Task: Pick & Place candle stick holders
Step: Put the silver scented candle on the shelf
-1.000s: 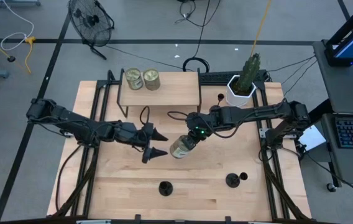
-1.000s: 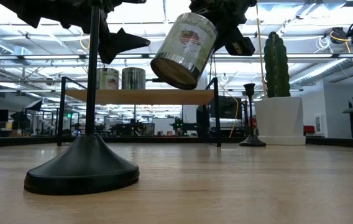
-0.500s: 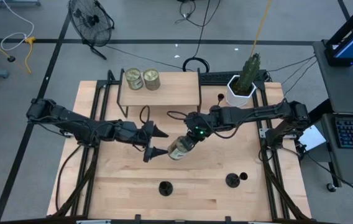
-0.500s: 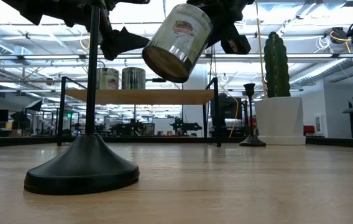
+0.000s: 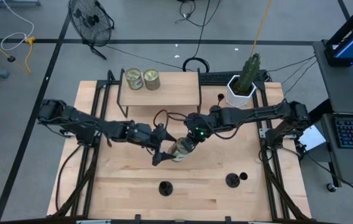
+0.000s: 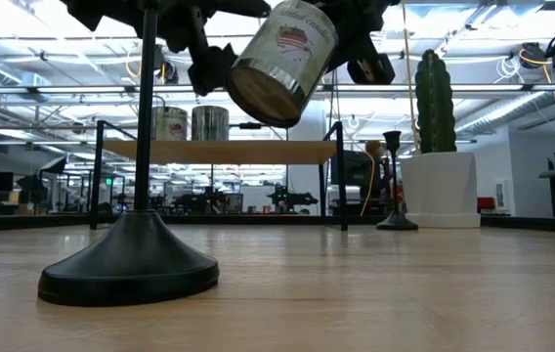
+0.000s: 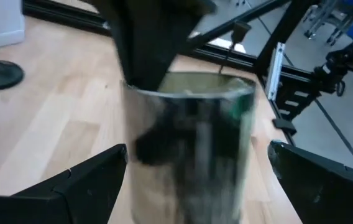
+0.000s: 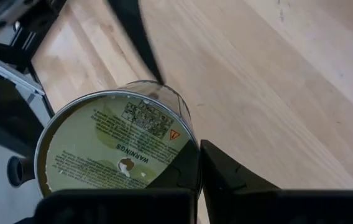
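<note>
Risk: glass candle jar (image 5: 180,149), clamped tilted in the right gripper (image 5: 187,142) above the tabletop's middle, could slip during a handover to the left gripper (image 5: 161,144), whose fingers stand spread on either side of it, if one lets go before the other grips. Candle stick holders sit upright, stems vertical: two near the front edge (image 5: 165,187) (image 5: 232,180), one toward the back right corner (image 5: 220,98), all untouched.

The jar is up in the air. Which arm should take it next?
Left. The right gripper holds the jar tilted in the air, and the left gripper is open with a finger on each side of it, so it probably only needs to close.
</note>
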Robot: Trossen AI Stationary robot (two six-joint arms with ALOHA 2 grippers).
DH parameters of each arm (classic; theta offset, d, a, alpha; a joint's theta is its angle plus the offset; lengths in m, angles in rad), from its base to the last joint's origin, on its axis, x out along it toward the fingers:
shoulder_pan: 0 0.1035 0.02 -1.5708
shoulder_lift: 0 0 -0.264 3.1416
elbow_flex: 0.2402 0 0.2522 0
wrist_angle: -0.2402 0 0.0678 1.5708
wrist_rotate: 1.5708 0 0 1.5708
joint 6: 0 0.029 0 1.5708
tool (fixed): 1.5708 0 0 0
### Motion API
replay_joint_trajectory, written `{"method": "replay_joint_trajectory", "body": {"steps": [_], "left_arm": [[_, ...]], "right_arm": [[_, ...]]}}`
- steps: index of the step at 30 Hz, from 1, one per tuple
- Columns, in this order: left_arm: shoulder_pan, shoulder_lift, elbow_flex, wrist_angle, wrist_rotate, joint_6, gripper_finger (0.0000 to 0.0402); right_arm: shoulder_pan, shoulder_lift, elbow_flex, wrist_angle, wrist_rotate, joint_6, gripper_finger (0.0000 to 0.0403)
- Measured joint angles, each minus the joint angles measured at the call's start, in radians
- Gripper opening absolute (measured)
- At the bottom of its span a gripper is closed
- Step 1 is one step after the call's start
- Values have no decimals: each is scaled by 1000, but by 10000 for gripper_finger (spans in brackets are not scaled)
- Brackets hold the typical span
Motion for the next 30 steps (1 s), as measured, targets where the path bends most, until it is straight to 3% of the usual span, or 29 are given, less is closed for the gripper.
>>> {"method": "replay_joint_trajectory", "body": {"steps": [6,19,30], "left_arm": [[38,9,32,-69,53,-23,400],[34,79,76,-25,98,-104,400],[37,135,122,-30,143,-85,399]], "right_arm": [[20,0,-1,-2,2,-4,0],[23,0,-2,63,1,-15,0],[23,-1,-1,67,-2,-15,0]]}}
